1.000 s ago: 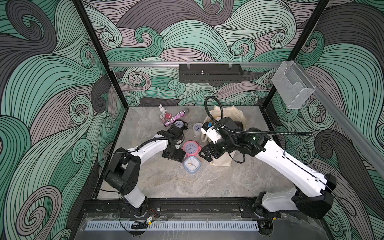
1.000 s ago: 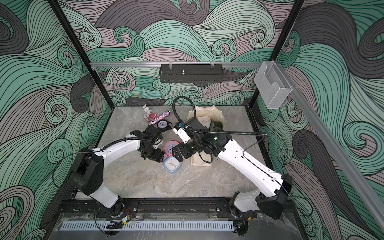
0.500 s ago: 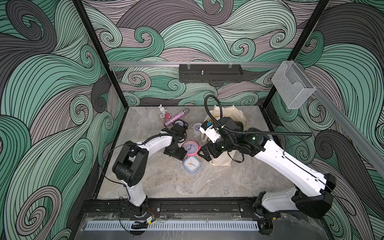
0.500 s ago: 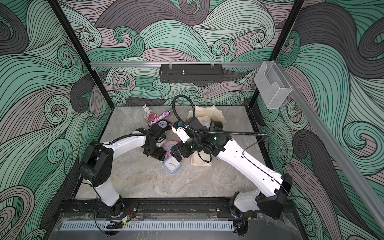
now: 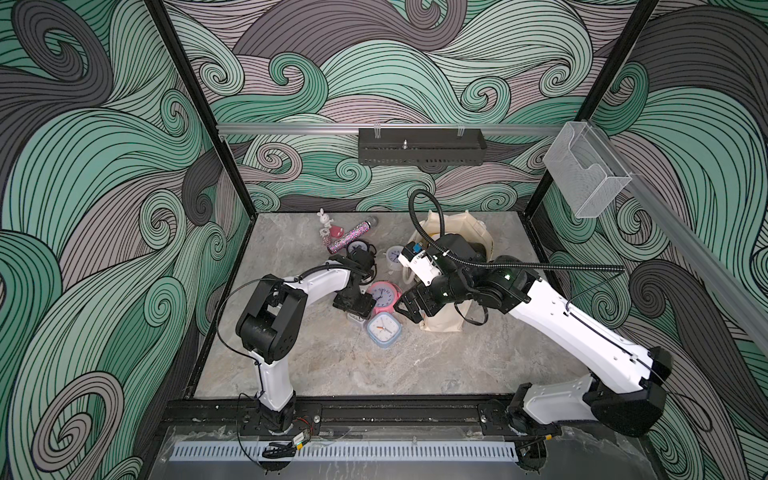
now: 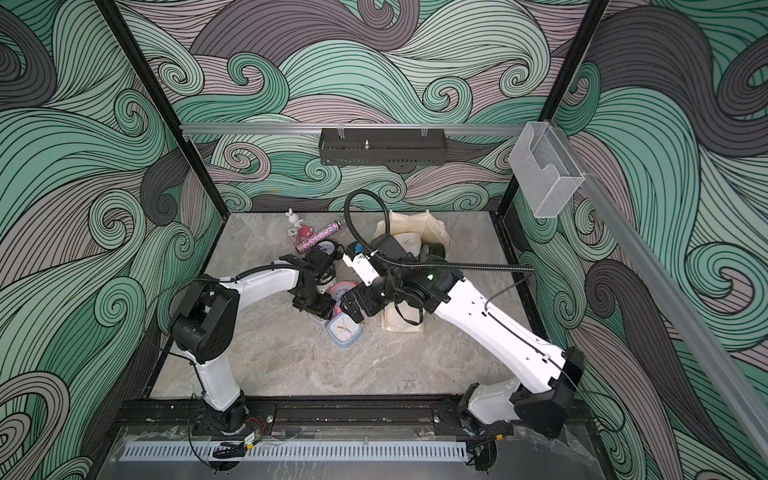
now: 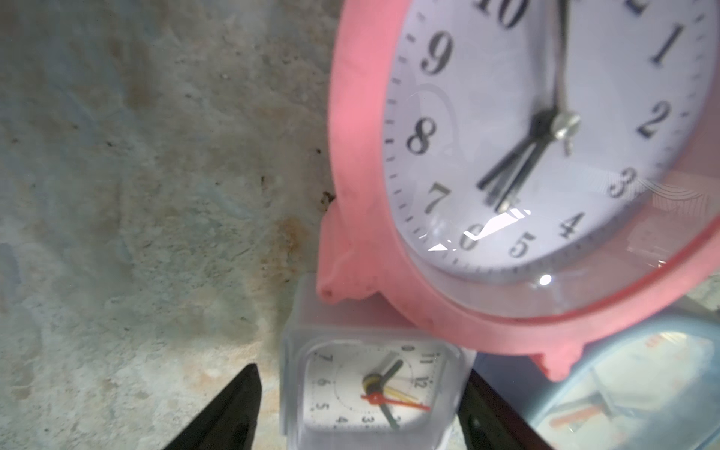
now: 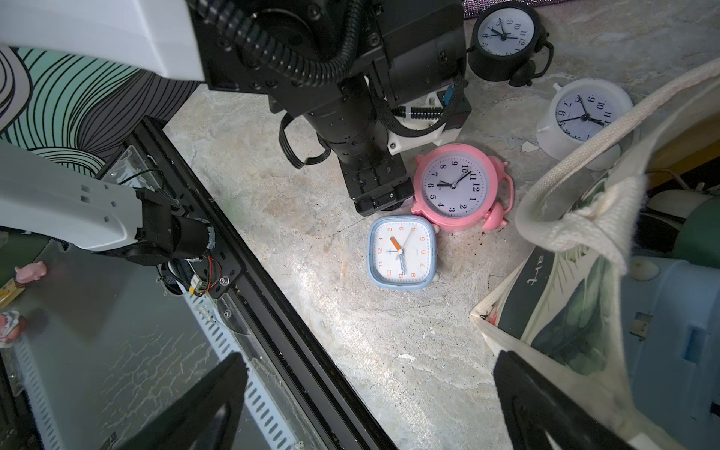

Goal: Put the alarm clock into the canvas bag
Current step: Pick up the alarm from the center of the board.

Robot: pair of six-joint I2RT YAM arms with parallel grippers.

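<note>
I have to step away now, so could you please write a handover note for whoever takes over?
Left gripper: open, astride the small translucent square clock on the table.
Right gripper: open, empty, at the canvas bag.
Done: approach only.
Left: grip that clock, lift it, drop it into the bag; the pink clock, blue clock, white clock, black clock also lie outside.

Frosted square alarm clock [image 7: 370, 393] lies face up on the table [image 7: 117, 195]. Cream canvas bag [image 5: 444, 322] sits nearby, mouth gaping, green print showing.
</note>
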